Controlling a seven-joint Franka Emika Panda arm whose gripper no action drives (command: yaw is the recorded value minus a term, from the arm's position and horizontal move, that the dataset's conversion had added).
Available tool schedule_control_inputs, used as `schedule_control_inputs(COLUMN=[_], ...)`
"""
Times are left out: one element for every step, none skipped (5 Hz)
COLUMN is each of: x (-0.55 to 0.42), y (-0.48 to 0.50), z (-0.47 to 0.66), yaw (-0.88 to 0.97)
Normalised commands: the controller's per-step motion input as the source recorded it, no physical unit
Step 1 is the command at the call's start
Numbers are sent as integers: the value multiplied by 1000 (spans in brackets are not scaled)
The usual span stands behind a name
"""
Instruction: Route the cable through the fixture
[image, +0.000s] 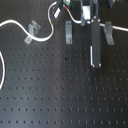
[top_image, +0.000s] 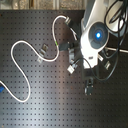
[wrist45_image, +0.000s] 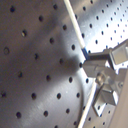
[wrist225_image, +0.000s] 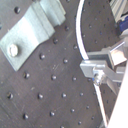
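The white cable (top_image: 22, 46) runs from the second exterior view's left through a small metal fixture (top_image: 43, 50), past its green band (top_image: 60, 46), then loops up and back under the arm. In the first exterior view the cable (image: 15, 22) passes the left fixture (image: 34, 30) and rises to the green band (image: 53, 19). My gripper (image: 83, 20) sits at the top, between the middle fixture (image: 68, 33) and the right fixture (image: 107, 34). In both wrist views the cable (wrist45_image: 75, 35) (wrist225_image: 80, 35) runs into the metal fingers (wrist45_image: 102, 62) (wrist225_image: 100, 62), which look shut on it.
A black perforated board (image: 50, 95) fills the scene. A long black bar (image: 95, 45) is part of the gripper assembly. The arm body with its blue light (top_image: 98, 35) hides the gripper in the second exterior view. A bracket (wrist225_image: 30, 30) lies close beside the cable.
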Motion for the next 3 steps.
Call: schedule_control_inputs(x=[448,455,398], y=[-137,-40,-6], z=[-275,-326,-328], yaw=[80,169,271])
